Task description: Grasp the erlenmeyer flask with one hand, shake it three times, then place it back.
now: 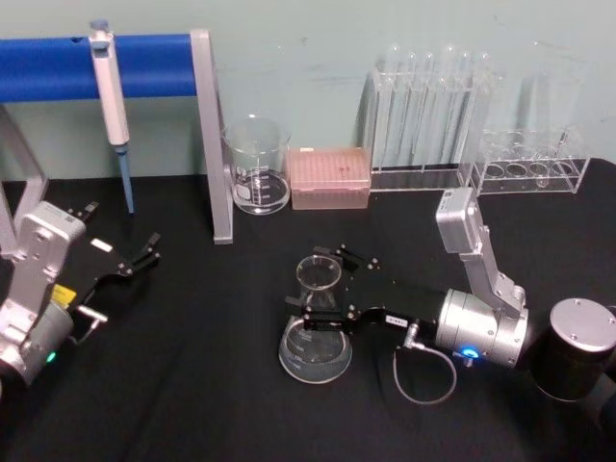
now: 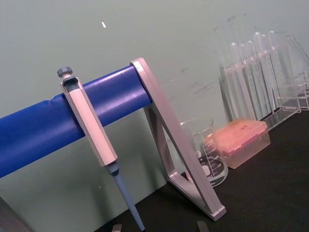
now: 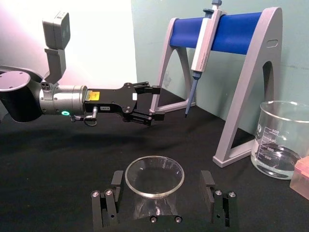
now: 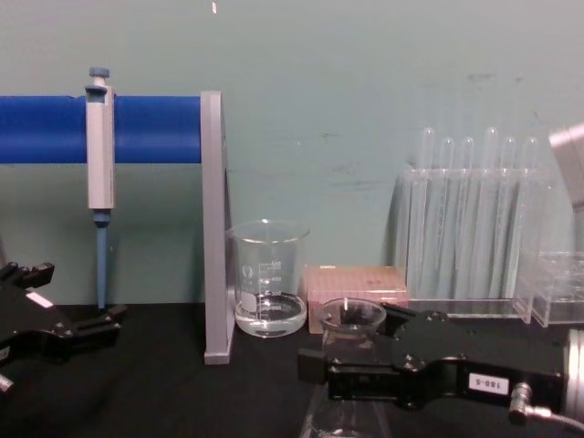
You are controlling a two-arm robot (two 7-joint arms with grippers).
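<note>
Flask (image 1: 314, 358) upright on the table (image 1: 192, 395), centre front, its neck between the fingers (image 3: 110, 195) of the right gripper (image 1: 313, 289), which stand apart on either side with gaps visible. Likely hazards: closing off-centre would push the narrow neck sideways and tip the flask; a light hold on smooth glass could let it slip during shaking, while too hard a squeeze may crack it. A wide swing risks the beaker (image 1: 257, 168) behind. Left gripper (image 1: 142, 255) idle at the left, fingers apart.
</note>
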